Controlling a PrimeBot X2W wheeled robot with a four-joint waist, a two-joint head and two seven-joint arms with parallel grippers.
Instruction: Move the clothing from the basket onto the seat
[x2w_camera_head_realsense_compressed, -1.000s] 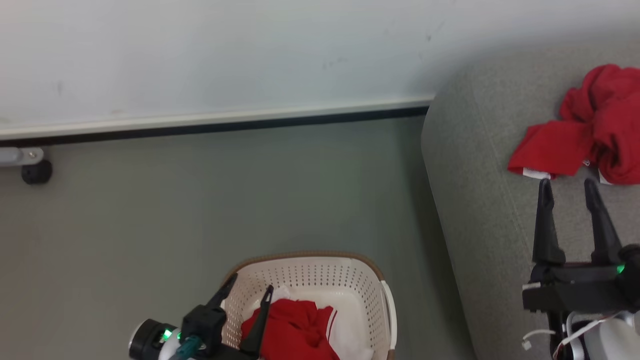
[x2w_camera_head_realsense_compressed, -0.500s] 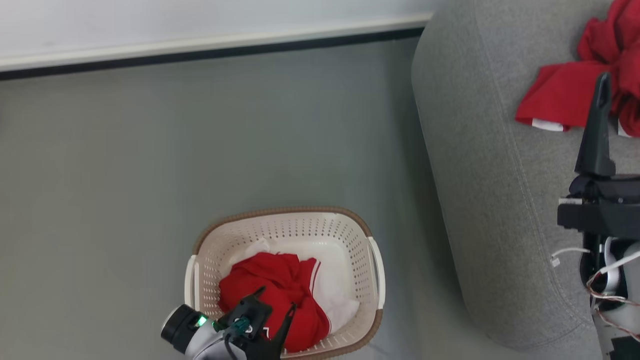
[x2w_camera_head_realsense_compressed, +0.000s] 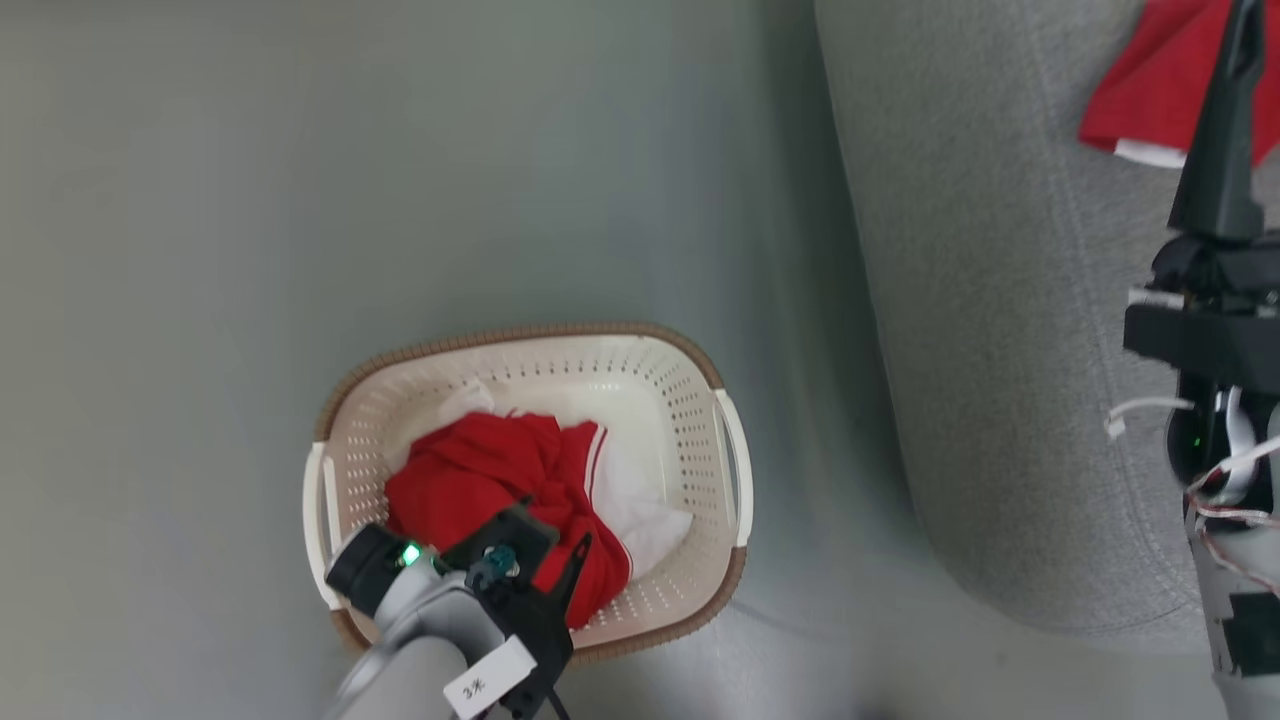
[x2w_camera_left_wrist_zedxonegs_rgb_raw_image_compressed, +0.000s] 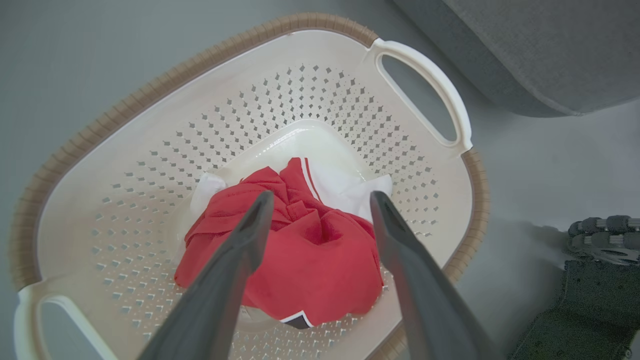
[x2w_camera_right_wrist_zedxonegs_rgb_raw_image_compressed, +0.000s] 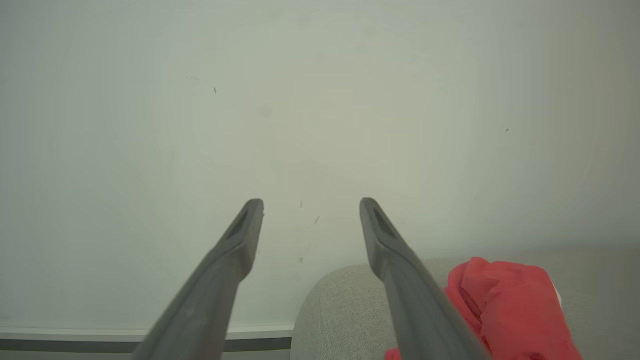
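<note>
Half done, I'd say: one red garment (x2w_camera_head_realsense_compressed: 1140, 80) already on seat (x2w_camera_head_realsense_compressed: 980, 300), one red-white bundle (x2w_camera_left_wrist_zedxonegs_rgb_raw_image_compressed: 310, 260) left in basket (x2w_camera_head_realsense_compressed: 640, 390) on floor (x2w_camera_head_realsense_compressed: 400, 200) beside seat; left claw (x2w_camera_left_wrist_zedxonegs_rgb_raw_image_compressed: 321, 196) spread, poised over bundle, no grip yet; right claw (x2w_camera_right_wrist_zedxonegs_rgb_raw_image_compressed: 311, 201) spread, empty, over seat.

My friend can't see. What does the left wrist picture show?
The open left gripper points down at a crumpled red and white garment lying in a cream basket on the grey floor. A corner of the grey sofa shows at top right.
</note>
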